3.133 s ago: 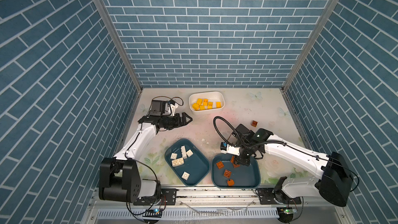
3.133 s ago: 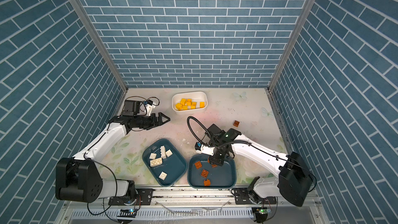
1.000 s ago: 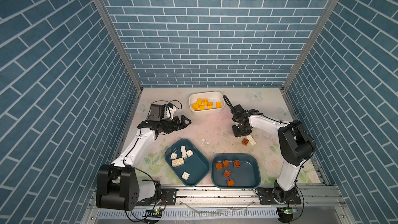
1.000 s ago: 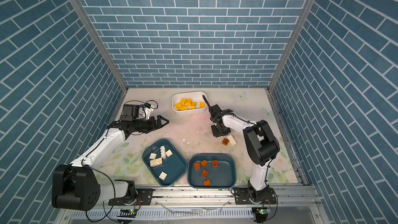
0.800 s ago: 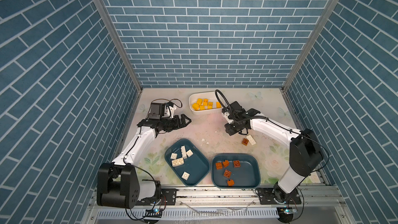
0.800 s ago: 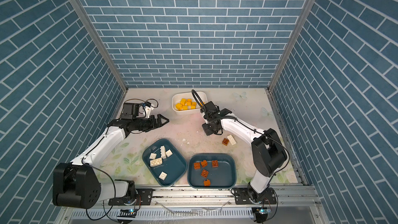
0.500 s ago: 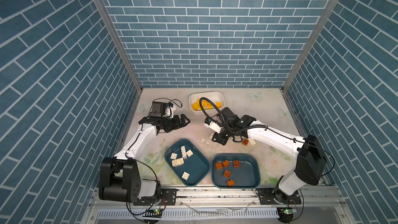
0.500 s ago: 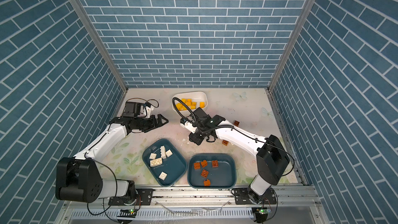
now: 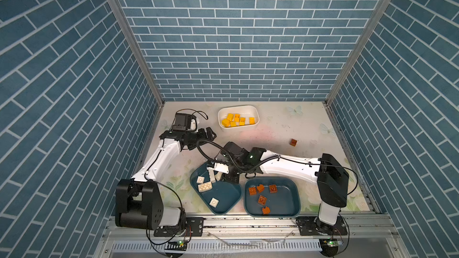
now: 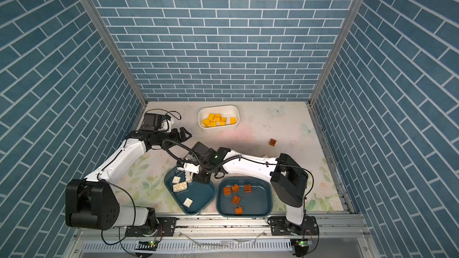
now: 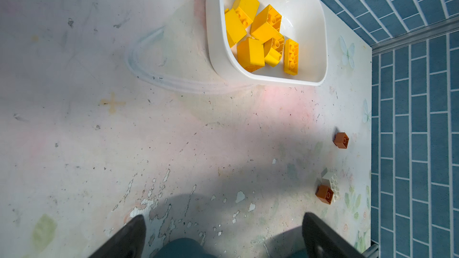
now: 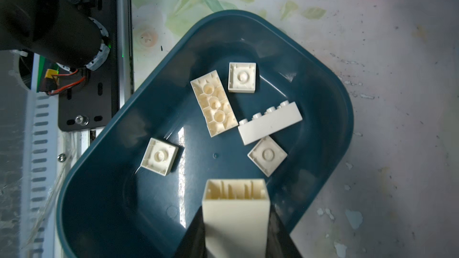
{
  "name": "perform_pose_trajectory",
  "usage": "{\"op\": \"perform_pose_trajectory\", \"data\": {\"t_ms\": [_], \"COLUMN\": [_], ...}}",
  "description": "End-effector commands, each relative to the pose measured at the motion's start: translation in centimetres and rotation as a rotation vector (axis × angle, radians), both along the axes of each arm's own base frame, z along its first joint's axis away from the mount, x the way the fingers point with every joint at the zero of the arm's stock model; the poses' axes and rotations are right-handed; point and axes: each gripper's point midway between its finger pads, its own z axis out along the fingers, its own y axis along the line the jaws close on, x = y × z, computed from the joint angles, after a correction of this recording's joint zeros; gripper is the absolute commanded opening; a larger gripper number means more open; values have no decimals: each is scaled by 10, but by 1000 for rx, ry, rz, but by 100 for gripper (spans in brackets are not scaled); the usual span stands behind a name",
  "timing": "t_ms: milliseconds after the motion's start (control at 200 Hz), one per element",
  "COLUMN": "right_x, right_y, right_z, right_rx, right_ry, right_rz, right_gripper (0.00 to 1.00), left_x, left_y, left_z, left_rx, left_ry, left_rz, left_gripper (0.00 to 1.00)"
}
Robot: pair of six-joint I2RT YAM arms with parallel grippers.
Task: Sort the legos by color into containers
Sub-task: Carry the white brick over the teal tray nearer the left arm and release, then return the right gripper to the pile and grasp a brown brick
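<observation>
Our right fingers (image 12: pixel 278 234) clamp a cream brick (image 12: pixel 236 222) above the teal tub (image 12: pixel 104 194). Our left fingers (image 11: pixel 129 237) gape empty.

The cream brick (image 12: pixel 236 219) and the right end effector (image 12: pixel 236 241) clamping it run off the edge of the right wrist view. In both top views the right arm (image 9: pixel 285 167) covers those fingertips. The left wrist view crops the left end effector (image 11: pixel 223 219) to two dark finger stubs.
</observation>
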Motion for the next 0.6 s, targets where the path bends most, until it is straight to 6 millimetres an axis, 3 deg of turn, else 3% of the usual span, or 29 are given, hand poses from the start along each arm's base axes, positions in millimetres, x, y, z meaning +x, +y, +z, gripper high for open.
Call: {"op": "perform_pose_trajectory", "data": {"t_ms": [0, 120, 305, 455, 595], "right_x": [4, 5, 6, 18, 51], "right_y": [14, 12, -20, -70, -141], "right_z": [1, 7, 24, 37, 41], "right_rx": [26, 40, 38, 13, -56], "right_ry": [-60, -70, -74, -50, -46], "right_rz": [28, 0, -80, -225, -469], "right_gripper": [40, 54, 60, 60, 61], "left_x": [4, 3, -3, -10, -18], "left_y": [5, 6, 4, 2, -1], "left_z": [-4, -1, -6, -7, -6], "left_rx": [25, 24, 23, 15, 2], "left_ry": [24, 11, 24, 24, 28], "left_rz": [18, 19, 2, -23, -44], "left_gripper": [100, 100, 100, 100, 100]}}
